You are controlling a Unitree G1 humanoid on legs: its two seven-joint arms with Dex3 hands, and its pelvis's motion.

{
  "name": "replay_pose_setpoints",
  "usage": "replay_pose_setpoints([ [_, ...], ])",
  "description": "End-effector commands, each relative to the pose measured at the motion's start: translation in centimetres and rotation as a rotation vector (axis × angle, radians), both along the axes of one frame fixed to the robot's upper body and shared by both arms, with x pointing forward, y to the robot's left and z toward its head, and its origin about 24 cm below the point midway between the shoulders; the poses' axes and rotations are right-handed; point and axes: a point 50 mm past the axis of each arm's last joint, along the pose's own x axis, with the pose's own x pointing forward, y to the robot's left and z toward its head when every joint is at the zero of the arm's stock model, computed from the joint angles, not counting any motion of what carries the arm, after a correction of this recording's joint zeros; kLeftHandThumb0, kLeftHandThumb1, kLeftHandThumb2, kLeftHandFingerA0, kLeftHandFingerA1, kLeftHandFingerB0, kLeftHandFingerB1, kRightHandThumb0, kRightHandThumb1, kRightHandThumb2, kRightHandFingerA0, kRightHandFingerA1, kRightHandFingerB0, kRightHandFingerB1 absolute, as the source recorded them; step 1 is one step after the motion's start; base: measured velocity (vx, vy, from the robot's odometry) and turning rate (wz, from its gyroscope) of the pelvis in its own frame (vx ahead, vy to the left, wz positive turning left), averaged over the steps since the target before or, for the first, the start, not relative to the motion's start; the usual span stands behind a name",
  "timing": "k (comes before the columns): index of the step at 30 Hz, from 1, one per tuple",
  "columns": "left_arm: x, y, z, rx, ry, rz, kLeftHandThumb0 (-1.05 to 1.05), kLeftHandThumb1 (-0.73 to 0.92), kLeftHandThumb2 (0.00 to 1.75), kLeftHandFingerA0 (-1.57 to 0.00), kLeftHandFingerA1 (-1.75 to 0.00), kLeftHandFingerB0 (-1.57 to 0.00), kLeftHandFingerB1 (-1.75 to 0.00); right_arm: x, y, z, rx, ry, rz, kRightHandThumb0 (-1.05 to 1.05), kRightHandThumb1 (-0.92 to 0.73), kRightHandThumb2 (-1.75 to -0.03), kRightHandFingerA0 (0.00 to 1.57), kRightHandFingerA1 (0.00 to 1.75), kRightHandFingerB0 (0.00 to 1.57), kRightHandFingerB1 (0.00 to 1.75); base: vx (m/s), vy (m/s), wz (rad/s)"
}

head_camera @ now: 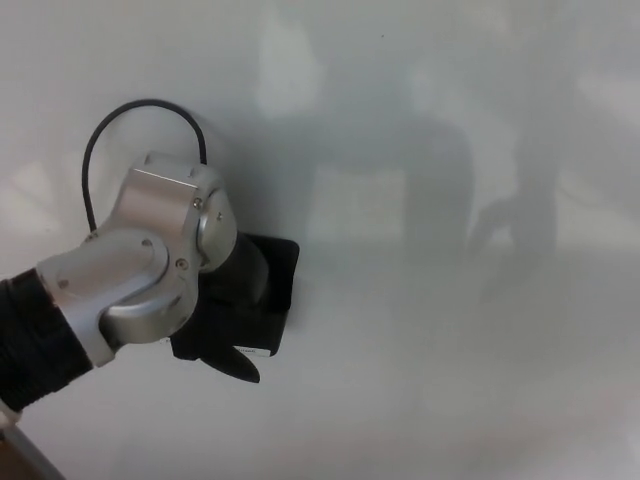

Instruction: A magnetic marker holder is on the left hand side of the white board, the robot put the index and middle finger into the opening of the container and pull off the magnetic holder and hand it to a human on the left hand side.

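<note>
An office or meeting room, most likely: a glossy whiteboard (450, 380) fills most of the view, with faint window-like reflections and a black magnetic holder (275, 290) stuck to it.

white board (450, 380) carries black magnetic holder (278, 275) at left, tilted.
</note>
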Motion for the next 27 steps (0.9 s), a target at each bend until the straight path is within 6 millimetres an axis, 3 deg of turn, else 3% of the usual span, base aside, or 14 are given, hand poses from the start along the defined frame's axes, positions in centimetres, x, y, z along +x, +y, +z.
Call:
replay_pose_setpoints([
  [1,-1.0,0.1,-1.0,0.057,0.101,-0.032,-0.97,0.63,0.96,-0.03,-0.11,-0.12,-0.08,-0.4,-0.6,0.1,-0.032,-0.013,-0.007,-0.66,-0.76,-0.63,0.72,0.48,0.43,0.34,0.0,0.0,0.0],
  [6,-0.9,0.1,-0.2,0.048,0.076,-0.045,-0.97,0.63,0.97,-0.03,-0.15,-0.12,-0.13,-0.2,-0.7,0.2,-0.01,-0.01,-0.024,-0.67,-0.75,-0.63,0.69,0.48,0.41,0.34,0.0,0.0,0.0],
  [7,-0.8,0.2,0.0,0.05,0.064,-0.048,-1.0,0.64,0.99,-0.04,-0.11,-0.13,-0.09,-0.2,-0.7,0.1,-0.009,-0.007,-0.023,-0.68,-0.61,-0.95,0.59,0.6,0.34,0.48,0.0,0.0,0.0],
  [10,-0.8,0.5,0.4,0.054,0.039,-0.045,-1.0,0.63,0.98,-0.04,-0.11,-0.13,-0.09,-0.2,-0.7,0.1,-0.007,-0.003,-0.023,-0.68,-0.61,-0.95,0.6,0.6,0.34,0.48,0.0,0.0,0.0],
  [11,-0.8,0.5,0.4,0.061,0.03,-0.05,-0.72,0.61,0.6,-0.06,-0.28,-0.08,-0.24,-0.2,-0.7,0.1,-0.008,-0.004,-0.022,-0.66,-0.75,-0.63,0.68,0.46,0.4,0.34,0.0,0.0,0.0],
  [12,-0.7,0.6,0.3,0.069,0.019,-0.058,-0.72,0.61,0.6,-0.06,-0.28,-0.08,-0.24,-0.2,-0.7,0.2,-0.008,-0.006,-0.02,-0.66,-0.75,-0.63,0.68,0.46,0.4,0.34,0.0,0.0,0.0],
  [13,-0.6,0.7,-0.3,0.093,0.017,-0.068,-0.82,0.51,0.9,-0.01,-0.27,-0.07,-0.22,-0.2,-0.7,0.2,-0.01,-0.008,-0.021,-0.66,-0.76,-0.63,0.69,0.47,0.42,0.34,0.0,0.0,0.0],
  [14,-0.4,0.7,-0.7,0.116,-0.025,-0.115,-0.84,0.49,0.83,-0.08,-0.47,-0.08,-0.32,0.0,-0.7,0.2,-0.01,-0.014,-0.024,-0.68,-0.61,-0.95,0.65,0.62,0.36,0.49,0.0,0.0,0.0],
  [15,-0.3,0.7,-1.2,0.138,-0.076,-0.174,-0.84,0.49,0.83,-0.08,-0.47,-0.08,-0.32,0.3,-0.7,0.3,-0.011,-0.02,-0.027,-0.68,-0.61,-0.95,0.65,0.62,0.36,0.49,0.0,0.0,0.0],
  [17,-0.5,1.4,-1.9,0.153,-0.173,-0.245,-0.61,0.41,0.74,-0.26,-0.52,-0.19,-0.41,0.4,-0.7,0.3,-0.01,-0.024,-0.021,-0.67,-0.62,-0.95,0.67,0.63,0.36,0.49,0.0,0.0,0.0],
  [18,-0.9,2.1,-2.8,0.159,-0.264,-0.306,-0.4,0.56,0.57,-0.64,-0.57,-0.62,-0.45,0.2,-0.7,0.3,-0.013,-0.019,-0.017,-0.66,-0.62,-0.95,0.63,0.62,0.34,0.48,0.0,0.0,0.0],
  [21,-1.7,3.4,-4.9,0.13,-0.391,-0.411,-0.34,0.55,0.57,-0.67,-0.64,-0.65,-0.48,0.0,-0.7,0.3,-0.016,-0.016,-0.014,-0.67,-0.62,-0.95,0.65,0.63,0.35,0.49,0.0,0.0,0.0],
  [22,-1.8,3.5,-5.2,0.119,-0.404,-0.413,-0.35,0.55,0.56,-0.69,-0.74,-0.64,-0.47,0.0,-0.7,0.3,-0.015,-0.016,-0.015,-0.65,-0.76,-0.63,0.72,0.49,0.41,0.34,0.0,0.0,0.0],
  [27,-1.6,3.6,-5.5,0.091,-0.443,-0.424,-0.38,0.55,0.56,-0.63,-0.65,-0.63,-0.46,0.5,-0.8,0.4,-0.001,-0.03,-0.032,-0.65,-0.75,-0.63,0.7,0.47,0.42,0.34,0.0,0.0,0.0],
])
